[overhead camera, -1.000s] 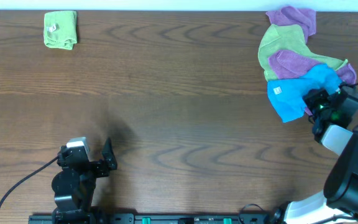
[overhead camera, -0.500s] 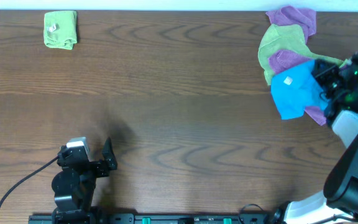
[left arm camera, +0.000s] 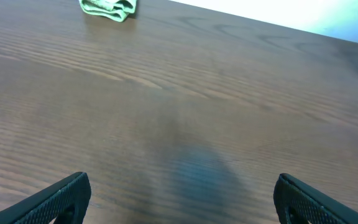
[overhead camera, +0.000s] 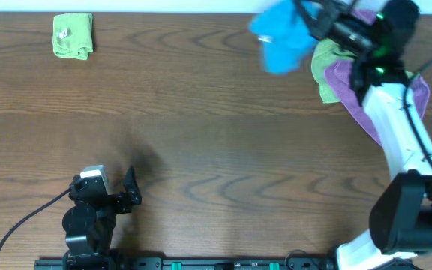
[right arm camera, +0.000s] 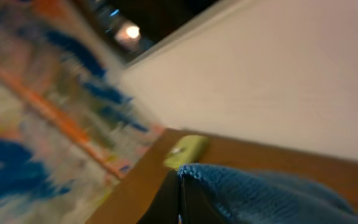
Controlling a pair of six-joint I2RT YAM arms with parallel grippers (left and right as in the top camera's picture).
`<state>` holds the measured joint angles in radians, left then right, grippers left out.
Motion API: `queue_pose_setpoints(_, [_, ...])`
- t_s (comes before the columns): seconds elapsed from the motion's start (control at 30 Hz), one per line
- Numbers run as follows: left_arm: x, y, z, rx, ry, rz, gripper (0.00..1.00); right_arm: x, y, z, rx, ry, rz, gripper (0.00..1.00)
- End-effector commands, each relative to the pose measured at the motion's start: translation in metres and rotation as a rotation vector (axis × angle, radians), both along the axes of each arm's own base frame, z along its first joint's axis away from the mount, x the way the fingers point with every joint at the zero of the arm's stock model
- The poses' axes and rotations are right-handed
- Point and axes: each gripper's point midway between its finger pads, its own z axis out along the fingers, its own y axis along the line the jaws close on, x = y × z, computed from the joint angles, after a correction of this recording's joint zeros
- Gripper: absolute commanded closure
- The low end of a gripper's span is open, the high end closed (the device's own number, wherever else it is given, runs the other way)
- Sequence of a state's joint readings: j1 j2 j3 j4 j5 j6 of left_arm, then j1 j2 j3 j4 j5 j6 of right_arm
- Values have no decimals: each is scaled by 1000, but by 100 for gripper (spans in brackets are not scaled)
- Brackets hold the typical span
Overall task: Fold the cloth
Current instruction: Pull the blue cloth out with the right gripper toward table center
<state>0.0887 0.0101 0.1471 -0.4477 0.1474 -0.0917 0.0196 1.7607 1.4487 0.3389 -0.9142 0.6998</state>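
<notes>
The sky-blue cloth (overhead camera: 280,37) hangs bunched in the air above the far right of the table, motion-blurred. My right gripper (overhead camera: 311,24) is shut on its edge and holds it high; in the right wrist view the cloth (right arm camera: 260,193) fills the lower right, pinched between the closed jaws of the gripper (right arm camera: 179,202). My left gripper (overhead camera: 130,191) is open and empty at the near left, its fingertips (left arm camera: 61,196) low over bare wood, far from the cloth.
A pile of lime-green (overhead camera: 336,56) and purple cloths (overhead camera: 362,82) lies at the far right under the right arm. A folded lime-green cloth (overhead camera: 73,35) sits at the far left corner, also in the left wrist view (left arm camera: 107,7).
The right gripper has lifted the blue cloth off the pile and swung it up and to the left, toward the far edge. The left arm has not moved.
</notes>
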Motion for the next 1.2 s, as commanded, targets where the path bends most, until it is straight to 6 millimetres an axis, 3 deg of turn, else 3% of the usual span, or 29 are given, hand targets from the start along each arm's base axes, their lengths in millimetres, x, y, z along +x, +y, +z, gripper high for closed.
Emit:
queue_pose_setpoints(0.0, [0, -1, -8, 11, 15, -12, 5, -21, 41, 29, -16, -78, 135, 99])
queue_pose_setpoints(0.07, [0, -1, -8, 11, 15, -12, 5, -28, 50, 22, -39, -42, 182, 99])
queue_pose_setpoints(0.13, [0, -1, -8, 11, 15, -12, 5, -34, 49, -1, -61, 59, 215, 97])
queue_pose_setpoints(0.17, [0, -1, -8, 11, 15, -12, 5, -39, 47, -17, -79, 125, 236, 77])
queue_pose_setpoints(0.2, [0, -1, -8, 11, 15, -12, 5, -46, 43, -37, -102, 211, 248, 30])
queue_pose_setpoints(0.23, [0, -1, -8, 11, 15, -12, 5, -51, 39, -53, -121, 280, 248, 1])
queue_pose_setpoints(0.4, [0, -1, -8, 11, 15, -12, 5, -67, 16, -103, -235, 457, 192, 1])
queue_pose_setpoints(0.53, [0, -1, -8, 11, 15, -12, 5, -71, 12, -133, -399, 488, 131, 1])
queue_pose_setpoints(0.67, [0, -1, -8, 11, 15, -12, 5, -93, 44, -156, -601, 440, 193, 1])
queue_pose_setpoints(0.77, [0, -1, -8, 11, 15, -12, 5, -104, 57, -183, -774, 473, 164, 1])
queue_pose_setpoints(0.8, [0, -1, -8, 11, 15, -12, 5, -108, 66, -192, -807, 481, 181, 12])
queue_pose_setpoints(0.93, [0, -1, -8, 11, 15, -12, 5, -113, 84, -228, -889, 526, 207, 91])
queue_pose_setpoints(0.97, [0, -1, -8, 11, 15, -12, 5, -112, 83, -240, -913, 554, 191, 99])
queue_pose_setpoints(1.17, [0, -1, -8, 11, 15, -12, 4, -103, 85, -292, -947, 646, 181, 99])
